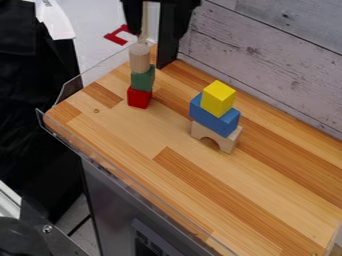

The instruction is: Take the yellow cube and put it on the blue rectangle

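The black gripper (pixel 157 33) hangs at the top edge, its two fingers apart, above and behind the left stack. It is open, up and left of the yellow cube (pixel 218 98) and not touching it. That cube rests on top of the blue rectangle (pixel 214 118), which lies across a natural wood arch block (pixel 224 142) right of the table's middle.
On the left, a pale wooden cylinder (pixel 139 58) stands on a green block (pixel 142 79), with a red block (pixel 139 97) below. A whitewashed plank wall (pixel 267 55) borders the wooden table (pixel 127 140) at the back right. Clear edging runs along the left and front.
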Controlling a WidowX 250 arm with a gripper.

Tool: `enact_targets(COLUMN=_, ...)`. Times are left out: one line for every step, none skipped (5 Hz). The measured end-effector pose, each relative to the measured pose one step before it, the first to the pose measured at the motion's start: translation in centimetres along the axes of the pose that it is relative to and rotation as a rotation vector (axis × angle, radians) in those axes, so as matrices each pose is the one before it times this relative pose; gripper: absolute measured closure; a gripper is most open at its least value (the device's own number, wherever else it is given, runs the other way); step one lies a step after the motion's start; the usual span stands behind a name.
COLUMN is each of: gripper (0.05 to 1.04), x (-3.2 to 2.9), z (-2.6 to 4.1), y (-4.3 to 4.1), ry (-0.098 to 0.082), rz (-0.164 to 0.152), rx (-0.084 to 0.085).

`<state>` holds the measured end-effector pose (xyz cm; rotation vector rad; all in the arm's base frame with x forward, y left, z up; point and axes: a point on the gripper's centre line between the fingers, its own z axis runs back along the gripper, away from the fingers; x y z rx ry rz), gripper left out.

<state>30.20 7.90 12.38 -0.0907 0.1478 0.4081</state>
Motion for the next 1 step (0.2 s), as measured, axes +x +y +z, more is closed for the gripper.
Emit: enact_targets(gripper=0.084, x=0.465, z=0.004, y=0.586, ry=-0.0301, rz=0.0079, rx=0.0171)
